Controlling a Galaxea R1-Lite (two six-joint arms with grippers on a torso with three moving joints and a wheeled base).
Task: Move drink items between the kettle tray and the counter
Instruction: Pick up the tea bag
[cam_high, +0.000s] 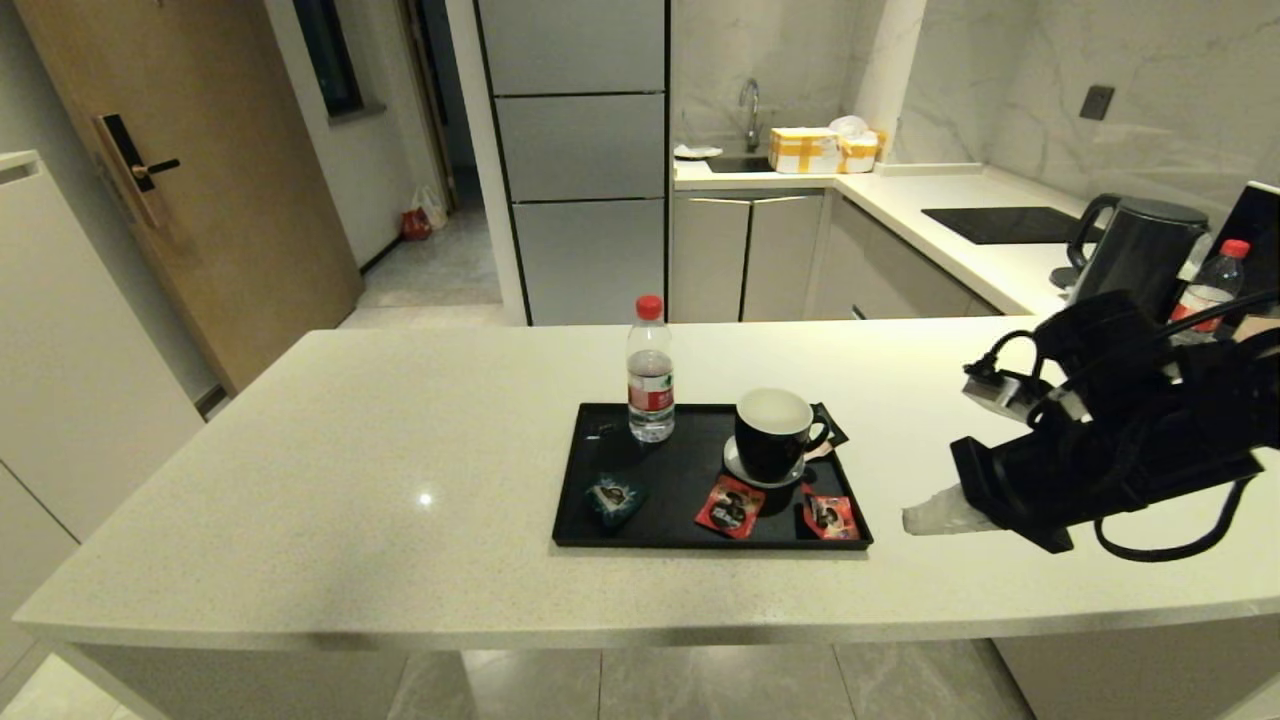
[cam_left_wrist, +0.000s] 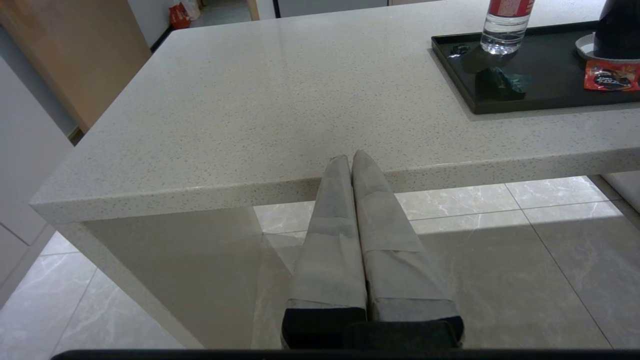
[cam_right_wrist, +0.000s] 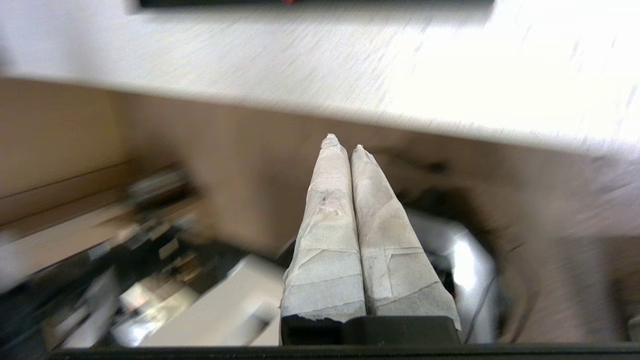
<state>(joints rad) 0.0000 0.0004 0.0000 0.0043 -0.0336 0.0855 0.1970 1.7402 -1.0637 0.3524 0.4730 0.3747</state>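
Observation:
The black kettle tray (cam_high: 700, 543) lies mid-counter (cam_high: 400, 450). On it a black mug (cam_high: 775, 435) with a white inside stands on a white saucer. Two red foil sachets (cam_high: 730, 507) (cam_high: 830, 515) lie along the tray's near edge. My right gripper (cam_high: 915, 520) is shut and empty, hovering over the counter just right of the tray. In its own wrist view the taped fingers (cam_right_wrist: 325, 200) press together. My left gripper (cam_left_wrist: 350, 157) is shut and empty, low in front of the counter's edge, left of the tray (cam_left_wrist: 550, 100). Mug (cam_left_wrist: 620, 25) and one red sachet (cam_left_wrist: 611, 77) show there.
A red-capped water bottle (cam_high: 650, 370) and a teal sachet (cam_high: 612, 497) also sit on the tray. A tall black kettle (cam_high: 1140, 250) and a second bottle (cam_high: 1210, 285) stand at the far right behind my right arm. Bare counter stretches left of the tray.

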